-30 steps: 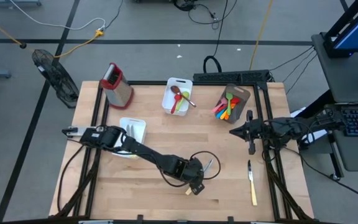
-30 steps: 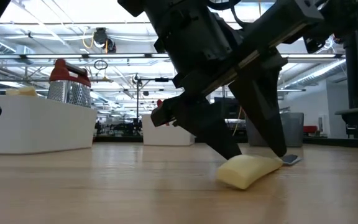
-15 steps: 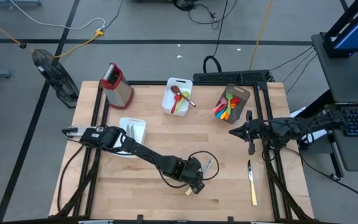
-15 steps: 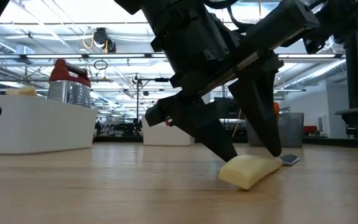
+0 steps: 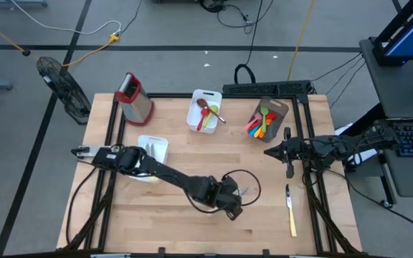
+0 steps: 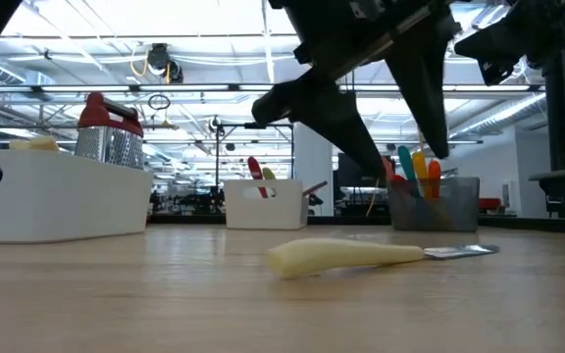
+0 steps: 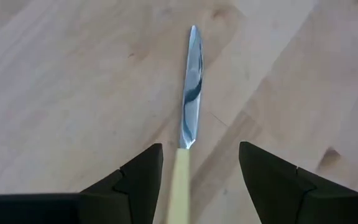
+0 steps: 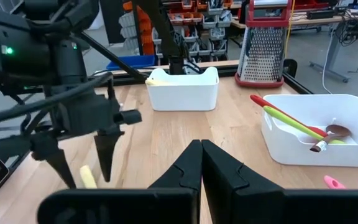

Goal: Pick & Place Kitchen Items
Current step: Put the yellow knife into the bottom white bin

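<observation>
Cream-handled knife (image 7: pixel 188 130) flat on the counter (image 5: pixel 192 229), long axis running straight between the left gripper (image 7: pixel 197 171) jaws, part open well above it; right gripper (image 8: pixel 201 163), jaws closed, waits well apart.

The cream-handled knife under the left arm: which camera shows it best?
The left wrist view: the knife lies flat on the wood, blade clear, between the open left tool. The low view shows it side-on. In the high view the arm mostly hides it. The right wrist view catches only its handle.
</observation>
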